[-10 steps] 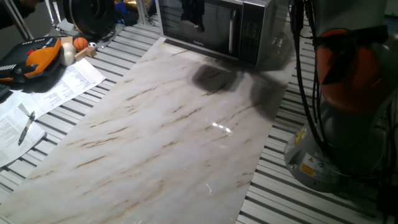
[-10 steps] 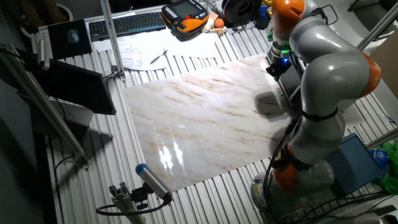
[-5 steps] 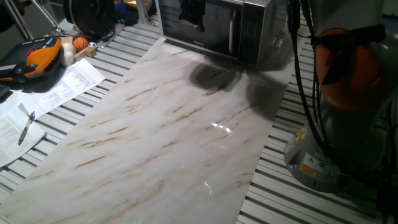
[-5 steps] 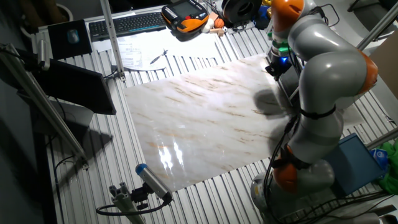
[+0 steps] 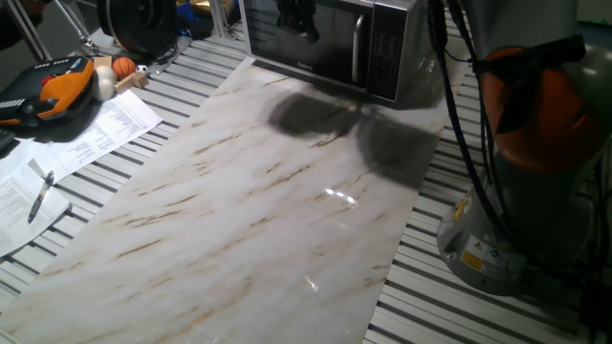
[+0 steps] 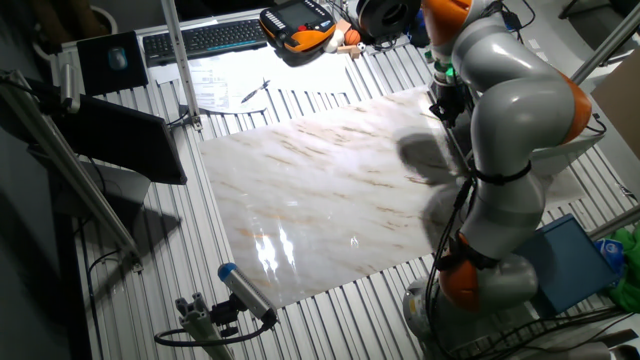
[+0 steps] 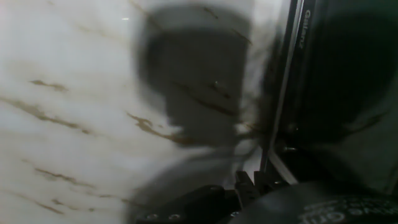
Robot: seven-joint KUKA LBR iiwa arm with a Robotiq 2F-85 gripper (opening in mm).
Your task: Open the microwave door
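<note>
By the microwave door (image 5: 306, 33) the gripper (image 5: 296, 13) has barely moved since a second ago, now hanging before its glass; grip state unclear.

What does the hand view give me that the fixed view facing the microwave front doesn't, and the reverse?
Only the hand view: a close look down the microwave door's lower edge where it meets the marble slab, with lettering on the frame. Only the fixed view: the whole microwave, its vertical bar handle, keypad strip, and the pincer in front of the glass, its opening unclear. Both show the door and the arm's shadow on the slab.
</note>
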